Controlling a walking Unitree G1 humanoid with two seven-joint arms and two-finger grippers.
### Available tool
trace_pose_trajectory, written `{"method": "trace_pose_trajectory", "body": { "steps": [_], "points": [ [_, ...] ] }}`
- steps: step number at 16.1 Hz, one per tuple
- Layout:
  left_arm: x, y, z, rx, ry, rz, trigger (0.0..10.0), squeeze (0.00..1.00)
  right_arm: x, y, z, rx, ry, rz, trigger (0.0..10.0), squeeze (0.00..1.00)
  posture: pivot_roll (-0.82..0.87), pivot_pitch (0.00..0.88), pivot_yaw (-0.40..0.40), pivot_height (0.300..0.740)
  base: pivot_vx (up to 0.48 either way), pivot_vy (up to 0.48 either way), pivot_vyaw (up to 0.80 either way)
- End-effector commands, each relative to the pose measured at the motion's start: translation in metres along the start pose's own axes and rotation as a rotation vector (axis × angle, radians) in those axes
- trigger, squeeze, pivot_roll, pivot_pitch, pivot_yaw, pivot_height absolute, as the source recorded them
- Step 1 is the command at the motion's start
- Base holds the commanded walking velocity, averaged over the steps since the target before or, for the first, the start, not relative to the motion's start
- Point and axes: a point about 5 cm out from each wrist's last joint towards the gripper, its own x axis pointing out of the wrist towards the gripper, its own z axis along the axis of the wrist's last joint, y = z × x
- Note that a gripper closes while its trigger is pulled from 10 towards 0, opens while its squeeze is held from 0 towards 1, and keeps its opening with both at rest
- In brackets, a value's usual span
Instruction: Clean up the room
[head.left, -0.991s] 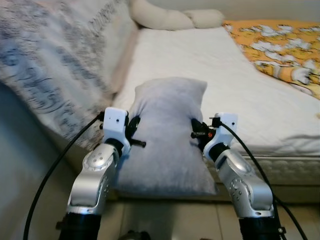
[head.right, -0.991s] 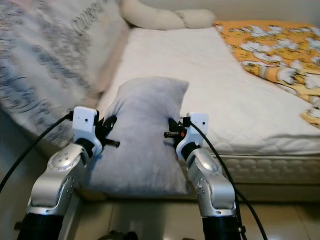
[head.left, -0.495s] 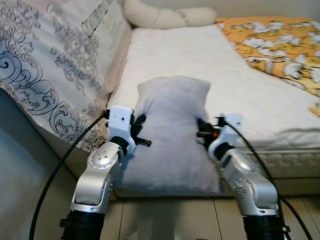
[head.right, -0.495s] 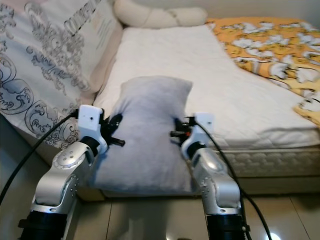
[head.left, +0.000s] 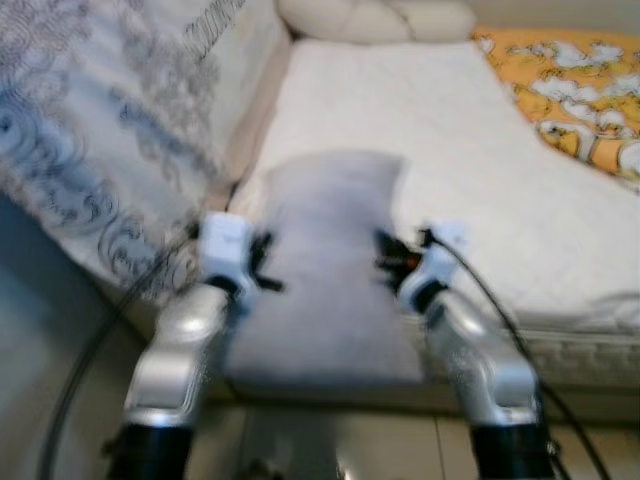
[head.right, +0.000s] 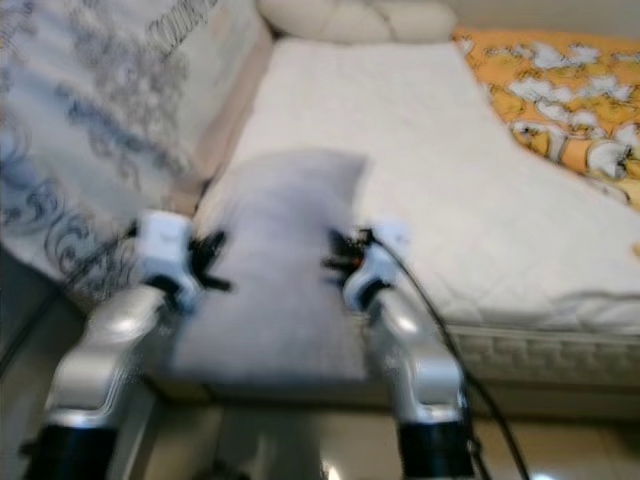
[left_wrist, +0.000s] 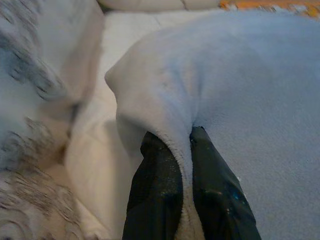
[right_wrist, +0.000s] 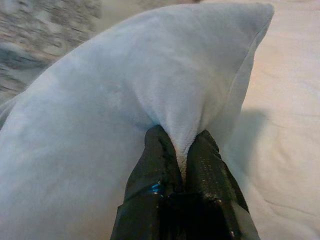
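The two head views are blurry, so small things are hard to see there. A soft grey rectangular pillow (head.left: 325, 270) hangs over the front edge of the big white quilted mattress (head.left: 480, 180), with its far end held up above the mattress and its near end out past the edge. The left gripper (head.left: 262, 272) is at the pillow's left side and the right gripper (head.left: 388, 262) is at its right side, but in the head views the black fingers are just dark smudges, and you cannot tell how they sit. The wrist views show it much better. In the left wrist view, the two black fingers (left_wrist: 156, 190) of the left gripper are squeezed close with a fold of the grey pillow pinched between them. In the right wrist view, the black fingers (right_wrist: 157, 165) of the right gripper are also nearly together, nipping a ridge of the pillow near its corner. Left of the mattress leans a pale cloth with grey swirly patterns (head.left: 110, 130). At the far end of the mattress lies a long cream bolster cushion (head.left: 375, 18), cut off by the picture's edge. On the right side of the mattress is an orange blanket with white shapes (head.left: 580, 90), also cut off.
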Motion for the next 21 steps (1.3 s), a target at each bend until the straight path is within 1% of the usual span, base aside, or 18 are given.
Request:
{"method": "trace_pose_trajectory", "body": {
  "steps": [1, 5, 7, 11, 17, 19, 21],
  "points": [
    [0.0018, -0.0063, 0.0081, 0.002, -0.041, -0.016, 10.0, 0.0, -0.0032, -0.0099, 0.0083, -0.014, -0.039, -0.035, 10.0, 0.0, -0.02, 0.0, 0.027, 0.74, 0.27, 0.0, 0.0],
    [0.0016, -0.005, 0.0086, 0.007, -0.043, -0.014, 10.0, 0.0, -0.0025, -0.0095, 0.0092, -0.029, -0.043, -0.031, 10.0, 0.0, -0.02, 0.0, 0.026, 0.74, 0.273, 0.0, 0.0],
    [0.0033, -0.0043, 0.0108, 0.015, -0.047, -0.018, 10.0, 0.0, -0.0023, -0.0085, 0.0096, -0.031, -0.045, -0.028, 10.0, 0.0, -0.03, 0.0, 0.032, 0.74, 0.274, 0.0, 0.7],
    [0.0068, -0.0034, 0.0138, 0.024, -0.051, -0.024, 10.0, 0.0, -0.0024, -0.0113, 0.0111, -0.014, -0.054, -0.048, 10.0, 0.0, -0.03, 0.0, 0.041, 0.74, 0.274, 0.0, 0.0],
    [0.0073, -0.0036, 0.0142, 0.026, -0.047, -0.036, 10.0, 0.0, -0.0017, -0.0102, 0.0128, -0.018, -0.058, -0.043, 10.0, 0.0, -0.03, 0.0, 0.055, 0.74, 0.301, 0.0, 0.0],
    [0.0073, -0.0029, 0.0143, 0.027, -0.046, -0.038, 10.0, 0.0, -0.0009, -0.0077, 0.0135, -0.037, -0.057, -0.027, 10.0, 0.0, -0.03, 0.0, 0.057, 0.74, 0.307, 0.0, 0.0],
    [0.0076, -0.0024, 0.0142, 0.028, -0.044, -0.039, 10.0, 0.0, -0.0002, -0.0081, 0.0135, -0.036, -0.06, -0.041, 10.0, 0.0, -0.04, 0.0, 0.06, 0.74, 0.311, 0.0, 0.0]
  ]
}}
